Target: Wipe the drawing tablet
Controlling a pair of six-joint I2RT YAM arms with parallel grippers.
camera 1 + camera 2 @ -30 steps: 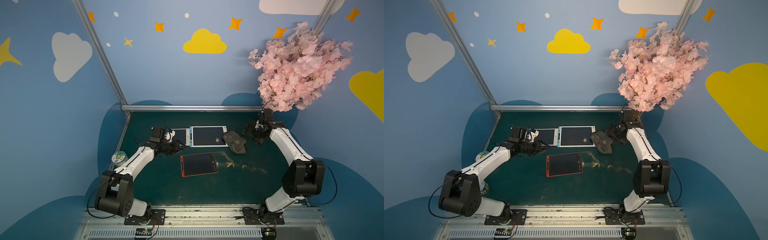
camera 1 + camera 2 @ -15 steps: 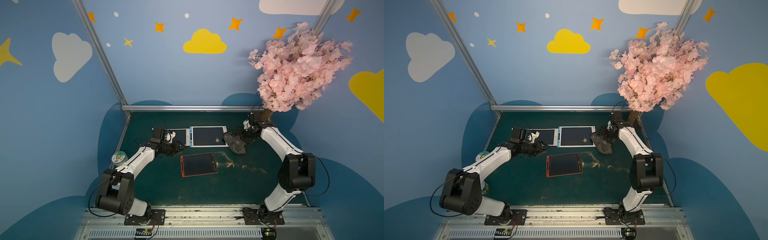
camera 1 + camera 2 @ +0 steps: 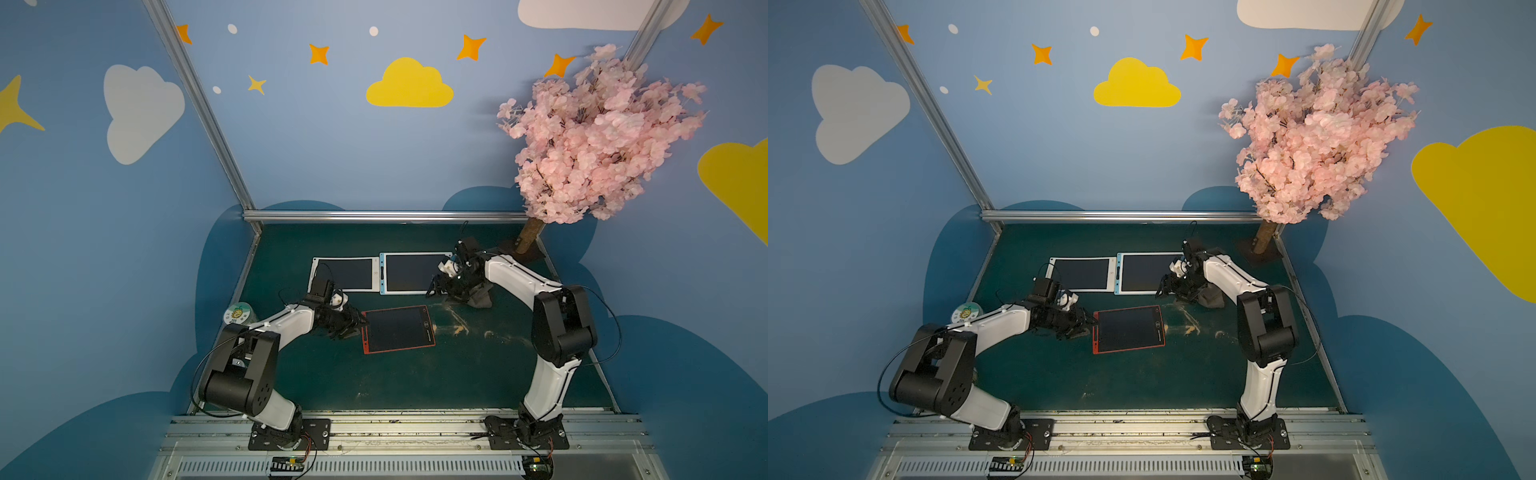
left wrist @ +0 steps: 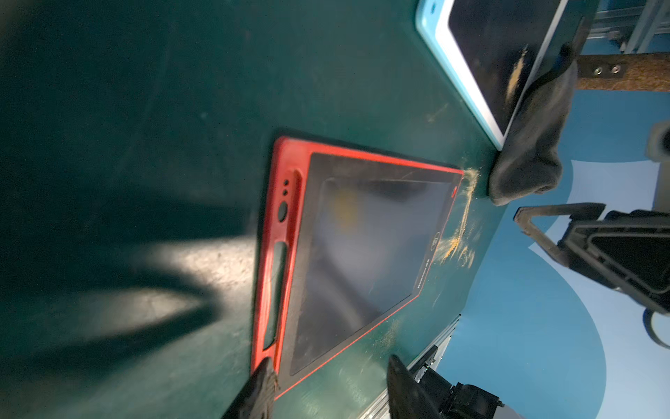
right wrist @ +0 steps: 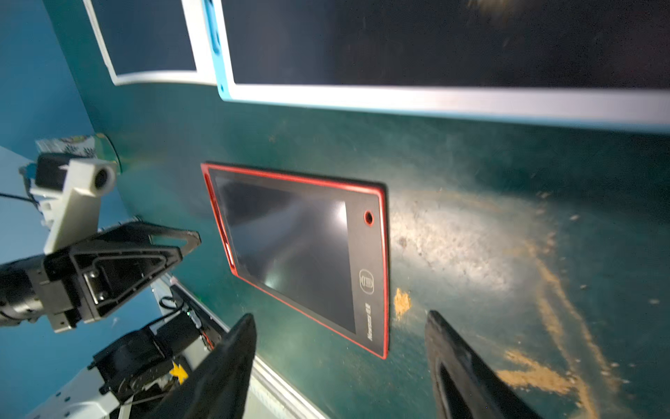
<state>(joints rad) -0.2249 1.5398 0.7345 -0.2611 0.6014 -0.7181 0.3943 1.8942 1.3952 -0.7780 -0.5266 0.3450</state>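
**Both grippers open, one at the red tablet's corner, one by the cloth**

In both top views the left arm rises from its base at the lower left of the frame. It folds at the black elbow block and stretches its white forearm low over the tabletop [image 3: 374,382] toward the centre. The left gripper [image 3: 362,322] points right, at the left edge of the red drawing tablet [image 3: 399,330], which lies flat in the middle of the frame. In the left wrist view its jaws stand apart with nothing clamped, and one fingertip [image 4: 263,384] sits at the corner of the red frame, seemingly touching it.

The right arm stands up from the lower right and bends at its elbow block at mid-right. Its forearm slopes up and left to the right end of the blue drawing tablet [image 3: 409,272]. The right gripper [image 3: 433,289] points down and left, low over the tabletop by that tablet's lower right corner. In the right wrist view its jaws are spread wide and empty.

A dark cloth [image 3: 480,298] lies crumpled on the tabletop just beside the right wrist, at the blue tablet's corner. An orange smear shows on that tablet's screen in the left wrist view. Orange powder [image 3: 457,328] streaks the tabletop right of the red tablet. A white drawing tablet [image 3: 343,274] lies left of the blue one, edge to edge.
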